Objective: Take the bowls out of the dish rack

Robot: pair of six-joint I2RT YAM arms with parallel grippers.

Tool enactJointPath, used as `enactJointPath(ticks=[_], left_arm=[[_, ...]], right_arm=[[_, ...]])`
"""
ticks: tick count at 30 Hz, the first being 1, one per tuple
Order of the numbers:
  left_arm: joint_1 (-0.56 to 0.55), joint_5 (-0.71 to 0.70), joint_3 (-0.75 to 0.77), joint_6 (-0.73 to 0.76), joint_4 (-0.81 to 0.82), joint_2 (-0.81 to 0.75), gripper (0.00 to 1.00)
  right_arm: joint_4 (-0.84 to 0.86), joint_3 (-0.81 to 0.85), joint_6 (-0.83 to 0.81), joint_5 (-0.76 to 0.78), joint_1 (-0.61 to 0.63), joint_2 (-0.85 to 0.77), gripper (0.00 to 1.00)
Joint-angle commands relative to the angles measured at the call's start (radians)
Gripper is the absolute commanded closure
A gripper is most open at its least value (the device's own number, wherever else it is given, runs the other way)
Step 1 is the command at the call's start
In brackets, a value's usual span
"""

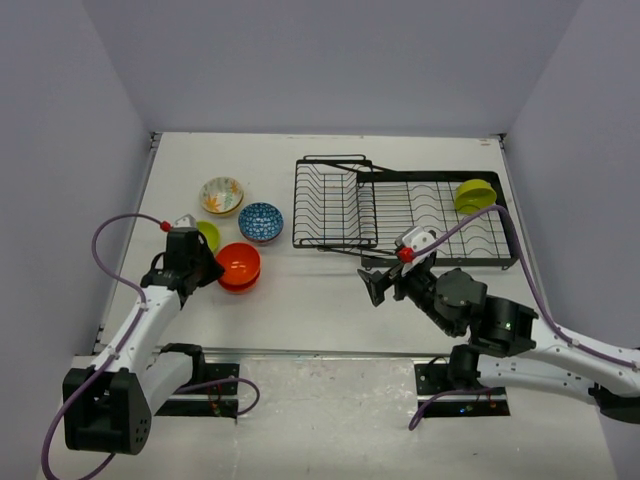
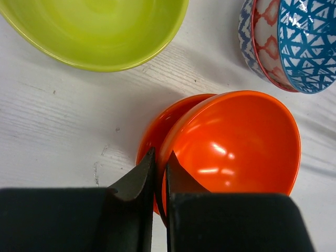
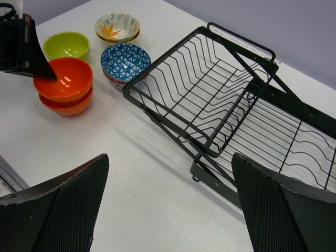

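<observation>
The black wire dish rack [image 1: 400,205] [image 3: 210,100] lies at the back right, with a lime green bowl [image 1: 474,194] on its flat section. Left of it on the table are a floral bowl [image 1: 222,195] [image 3: 117,26], a blue-patterned bowl [image 1: 260,221] [image 2: 307,42] nested in a pinkish-patterned one [image 2: 268,47], a second lime bowl [image 1: 207,235] [image 2: 100,31], and two stacked orange bowls [image 1: 239,266] [image 3: 65,79]. My left gripper [image 1: 205,265] [image 2: 160,168] is shut on the rim of the upper orange bowl [image 2: 236,142]. My right gripper [image 1: 385,285] [image 3: 169,163] hangs open over bare table before the rack.
Grey walls close the table at the back and both sides. The rack's raised basket section [image 3: 199,89] holds nothing. A metal strip [image 1: 300,352] runs along the near edge by the arm bases.
</observation>
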Motion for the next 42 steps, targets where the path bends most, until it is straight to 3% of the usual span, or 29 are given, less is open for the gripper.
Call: enactJointPath(ticks=[1,15,18,23,31,38,42], left_arm=[[0.006,0.025,-0.004,-0.021,0.049,-0.013,0.92],[0.006,0.043,0.037,-0.037,-0.046,-0.139,0.64],[0.006,0.051,0.038,-0.038,-0.053,-0.138,0.66],[0.006,0.046,0.028,-0.041,-0.047,-0.141,0.85],[0.006,0.055,0.005,-0.041,-0.02,-0.119,1.0],[0.006,0.058,0.007,-0.04,-0.02,-0.139,0.97],[0.006,0.074,0.007,-0.038,-0.016,-0.142,0.94]], right_arm=[[0.054,-0.006,0.021,-0.024,-0.01,-0.025,0.01],[0.075,-0.011,0.02,-0.044,-0.016,-0.022,0.01],[0.078,-0.008,0.018,-0.05,-0.019,-0.014,0.01],[0.08,-0.008,0.016,-0.051,-0.019,-0.011,0.01],[0.078,-0.012,0.016,-0.055,-0.019,-0.023,0.01],[0.08,-0.023,0.058,-0.047,-0.067,0.006,0.01],[0.091,-0.032,0.179,-0.215,-0.299,0.044,0.01]])
